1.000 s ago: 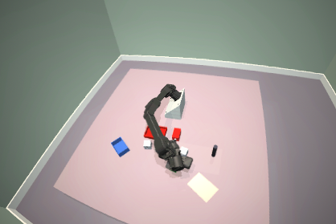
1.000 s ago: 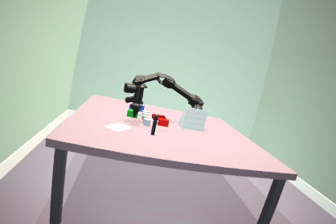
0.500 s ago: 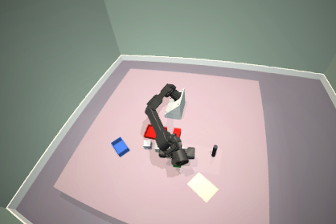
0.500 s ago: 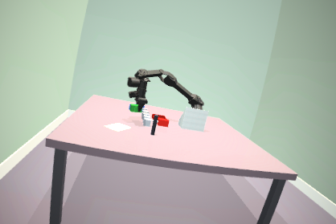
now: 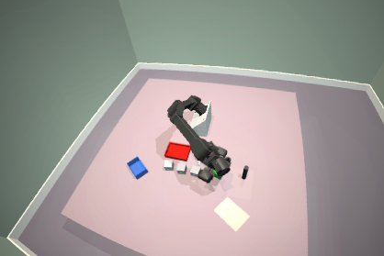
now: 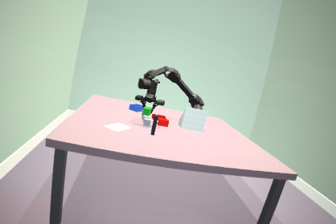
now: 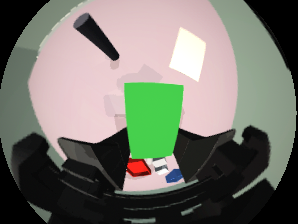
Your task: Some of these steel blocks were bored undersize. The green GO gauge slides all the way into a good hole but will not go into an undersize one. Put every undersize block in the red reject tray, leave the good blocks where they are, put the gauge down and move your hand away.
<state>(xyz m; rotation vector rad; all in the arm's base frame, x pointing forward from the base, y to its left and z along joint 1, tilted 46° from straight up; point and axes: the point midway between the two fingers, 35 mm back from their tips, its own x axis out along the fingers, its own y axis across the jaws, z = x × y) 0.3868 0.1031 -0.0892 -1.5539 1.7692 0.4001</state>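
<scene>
My gripper point(image 5: 216, 172) point(image 6: 147, 108) point(image 7: 149, 125) is shut on the green GO gauge point(image 7: 153, 118) point(image 6: 147, 111) point(image 5: 217, 173) and holds it above the table, at the right end of a row of steel blocks. Three steel blocks point(image 5: 168, 165) point(image 5: 182, 168) point(image 5: 196, 170) lie in a line in front of the red reject tray point(image 5: 177, 150) point(image 6: 162, 120) point(image 7: 137, 167). One block point(image 7: 160, 165) shows small in the wrist view beside the tray. In the exterior view a block point(image 6: 146, 120) sits just below the gauge.
A dark upright cylinder point(image 5: 245, 172) point(image 6: 153, 125) point(image 7: 97, 37) stands right of the gripper. A cream sheet point(image 5: 231, 214) point(image 6: 117, 127) point(image 7: 188, 53) lies in front. A blue tray point(image 5: 137, 167) point(image 6: 135, 107) point(image 7: 173, 175) lies at the left. A pale ribbed box point(image 5: 204, 120) point(image 6: 193, 120) stands by the arm's base.
</scene>
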